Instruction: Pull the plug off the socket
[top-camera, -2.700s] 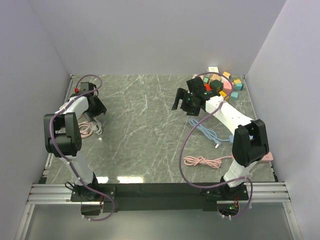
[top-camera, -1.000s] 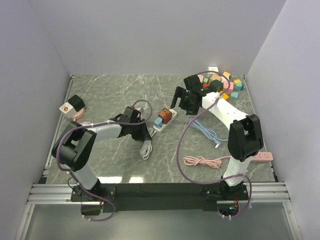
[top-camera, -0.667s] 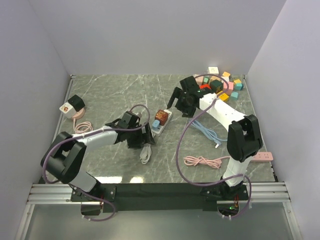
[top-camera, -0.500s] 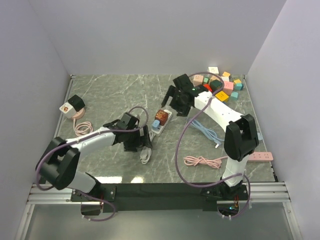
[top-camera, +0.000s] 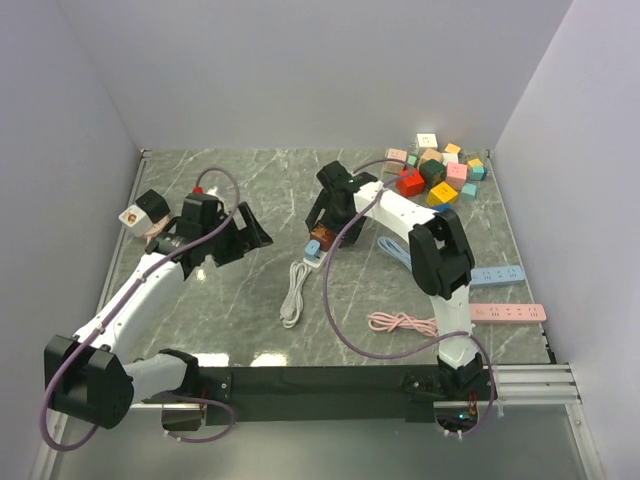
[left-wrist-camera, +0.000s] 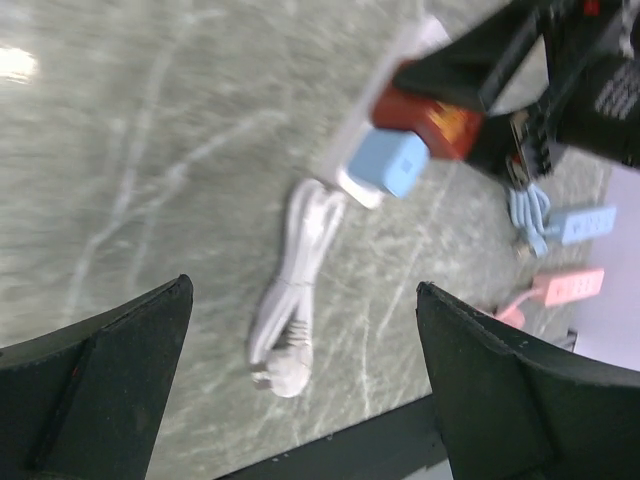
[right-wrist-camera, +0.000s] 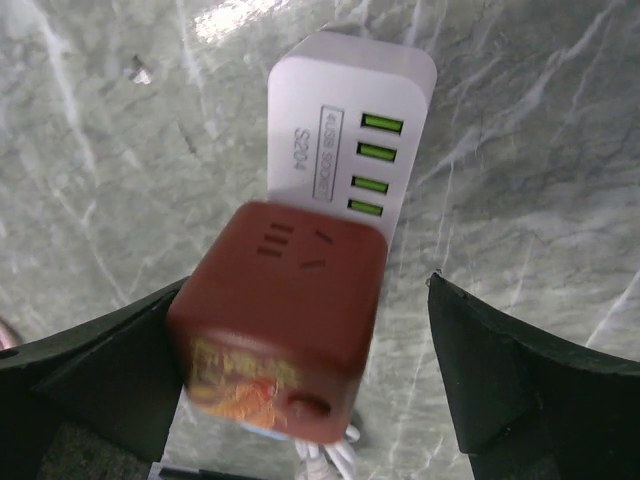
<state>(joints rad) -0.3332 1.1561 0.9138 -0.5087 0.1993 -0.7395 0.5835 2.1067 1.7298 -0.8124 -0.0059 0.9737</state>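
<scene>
My right gripper (right-wrist-camera: 305, 385) stands wide open astride the red-brown cube plug (right-wrist-camera: 280, 320), which is seated on the white plastic power strip (right-wrist-camera: 350, 100) and hides its near end. The strip's label reads "S204"; the line beside it is unclear. My left gripper (left-wrist-camera: 300, 390) hangs left of the strip, spread wide, empty.

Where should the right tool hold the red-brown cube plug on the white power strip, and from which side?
Grip the red-brown cube plug on its two flat faces above the long edges of the white power strip, coming straight down from above. Those faces look free; the light blue cube plug crowds a third side. The open right tool straddles it that way.
</scene>
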